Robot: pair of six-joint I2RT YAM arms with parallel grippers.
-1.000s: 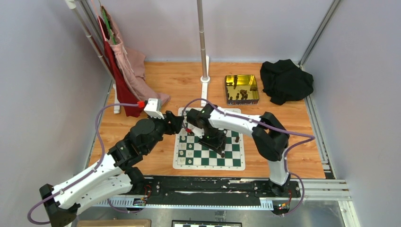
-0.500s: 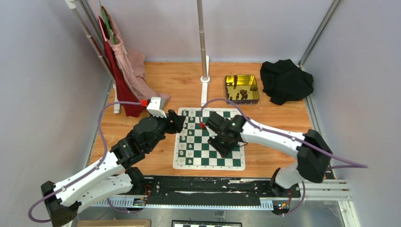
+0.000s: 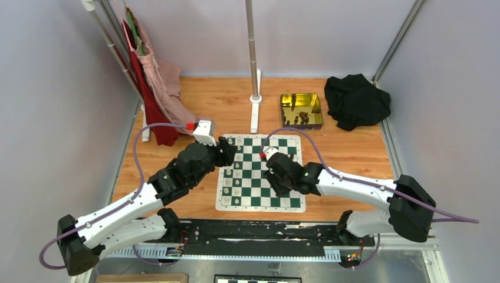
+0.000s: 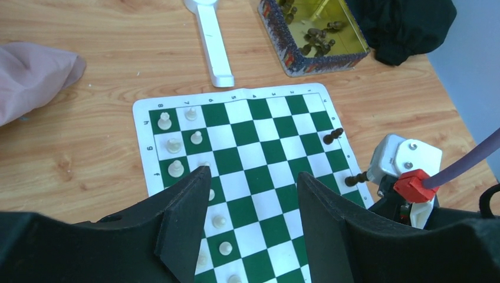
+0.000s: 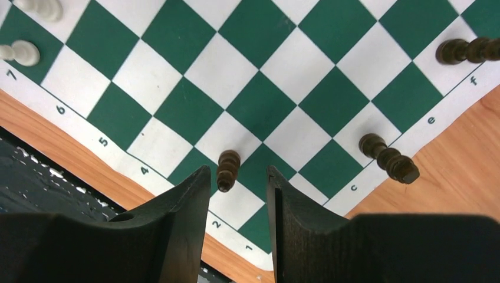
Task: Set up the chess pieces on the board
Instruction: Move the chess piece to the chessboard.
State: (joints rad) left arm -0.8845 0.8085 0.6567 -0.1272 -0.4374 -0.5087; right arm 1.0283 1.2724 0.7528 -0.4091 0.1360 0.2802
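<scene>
The green-and-white board (image 3: 253, 194) lies in the middle of the table. My right gripper (image 5: 238, 170) hovers open over its near right corner. A dark brown pawn (image 5: 227, 165) stands free on a square just beyond the fingertips. Two more dark pieces (image 5: 389, 158) (image 5: 469, 51) stand along the lettered edge. My left gripper (image 4: 252, 172) is open and empty above the board's (image 4: 259, 135) left half. From above, the left gripper (image 3: 231, 154) is at the board's far left and the right gripper (image 3: 279, 186) right of centre.
Cream-white pieces (image 4: 167, 122) fill the board's left columns. A gold tin (image 3: 301, 110) holding several dark pieces sits behind the board. A black cloth (image 3: 357, 99) lies at the back right. A pole (image 3: 253, 53) on a white foot stands behind the board, and pink and red cloth (image 3: 156, 88) hangs at the left.
The right arm's elbow has swung out to the right and low. Its gripper has drawn back from the board's middle toward the near right. The left wrist has shifted slightly right.
</scene>
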